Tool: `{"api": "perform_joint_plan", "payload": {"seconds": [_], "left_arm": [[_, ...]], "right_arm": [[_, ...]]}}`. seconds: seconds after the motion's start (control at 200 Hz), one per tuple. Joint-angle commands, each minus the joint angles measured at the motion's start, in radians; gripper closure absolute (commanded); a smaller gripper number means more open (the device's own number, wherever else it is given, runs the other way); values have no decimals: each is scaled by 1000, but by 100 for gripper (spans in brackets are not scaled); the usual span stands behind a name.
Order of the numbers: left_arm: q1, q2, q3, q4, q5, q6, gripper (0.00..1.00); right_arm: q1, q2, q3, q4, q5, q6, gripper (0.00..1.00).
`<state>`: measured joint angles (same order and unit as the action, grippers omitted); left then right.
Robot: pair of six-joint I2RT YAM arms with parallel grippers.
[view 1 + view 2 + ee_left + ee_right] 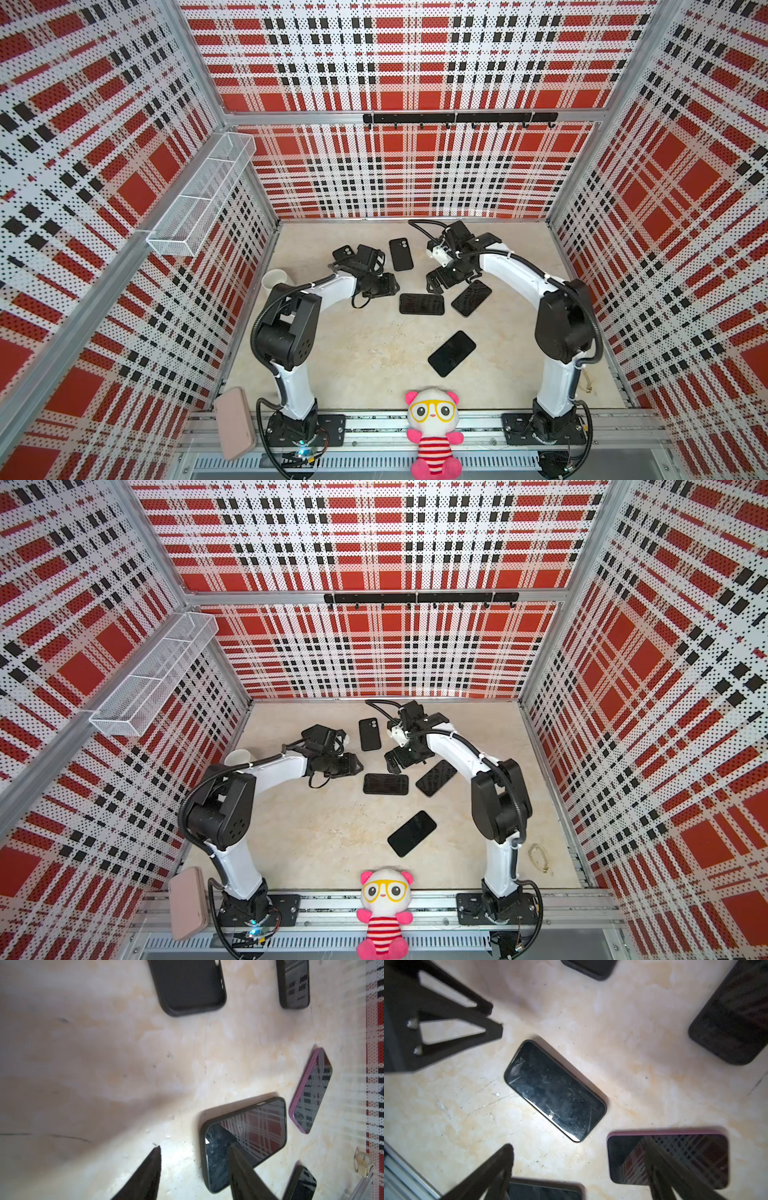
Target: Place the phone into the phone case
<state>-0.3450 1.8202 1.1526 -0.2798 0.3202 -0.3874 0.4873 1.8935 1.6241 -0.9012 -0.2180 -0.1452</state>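
Observation:
A phone (422, 304) (385, 784) lies face up mid-table with a black rim round it (243, 1142) (554, 1091), looking seated in a case. An empty black phone case (401, 254) (370, 734) (187, 987) lies behind it. My left gripper (392, 286) (195, 1147) (495, 1019) hovers at the phone's left end, jaws apart, holding nothing. My right gripper (434, 286) (579, 1149) stands wide open just behind the phone, also holding nothing.
A pink-edged phone (471, 298) (668, 1159) and a dark phone (451, 353) lie nearby; another dark one (733, 1018) is under the right arm. A second black case (343, 252), white cup (274, 279), plush panda (432, 428) and pink pouch (232, 422) ring the floor.

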Motion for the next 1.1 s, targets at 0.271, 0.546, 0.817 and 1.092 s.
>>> {"api": "perform_joint_plan", "payload": {"seconds": [0.271, 0.546, 0.817, 1.092], "left_arm": [[67, -81, 13, -35, -91, 82, 45], [76, -90, 19, -53, -123, 93, 46], [89, -86, 21, -52, -108, 90, 46], [90, -90, 23, -51, -96, 88, 47]], "right_arm": [[28, 78, -64, 13, -35, -770, 0], [54, 233, 19, -6, -3, -819, 0], [57, 279, 38, 30, 12, -827, 0], [71, 300, 2, 25, 47, -826, 1]]}}
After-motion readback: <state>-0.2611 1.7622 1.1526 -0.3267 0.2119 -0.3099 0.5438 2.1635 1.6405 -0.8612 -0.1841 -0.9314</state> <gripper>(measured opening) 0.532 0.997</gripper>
